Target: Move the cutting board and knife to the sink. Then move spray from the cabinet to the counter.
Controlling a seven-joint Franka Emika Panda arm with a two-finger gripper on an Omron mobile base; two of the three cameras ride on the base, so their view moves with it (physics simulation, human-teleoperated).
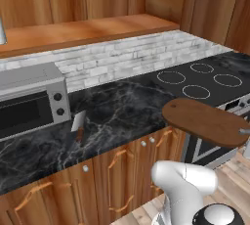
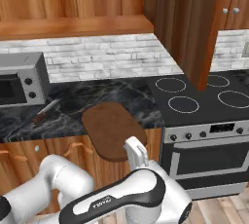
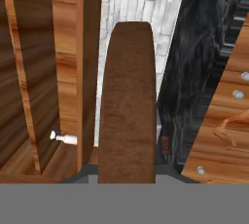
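1. The tool (image 2: 134,151) is clenched on one end of the cutting board (image 2: 113,129), which hangs level in the air past the front edge of the black marble worktop (image 1: 117,116), beside the stove (image 2: 204,96).
2. The knife (image 1: 79,125) lies on the worktop just beside the microwave (image 1: 29,99).
3. The spray (image 3: 64,138) stands on the cabinet (image 1: 83,31) shelf.
4. Judged step: carrying the board to the sink. Next, it must travel there without tipping or striking the worktop edge.
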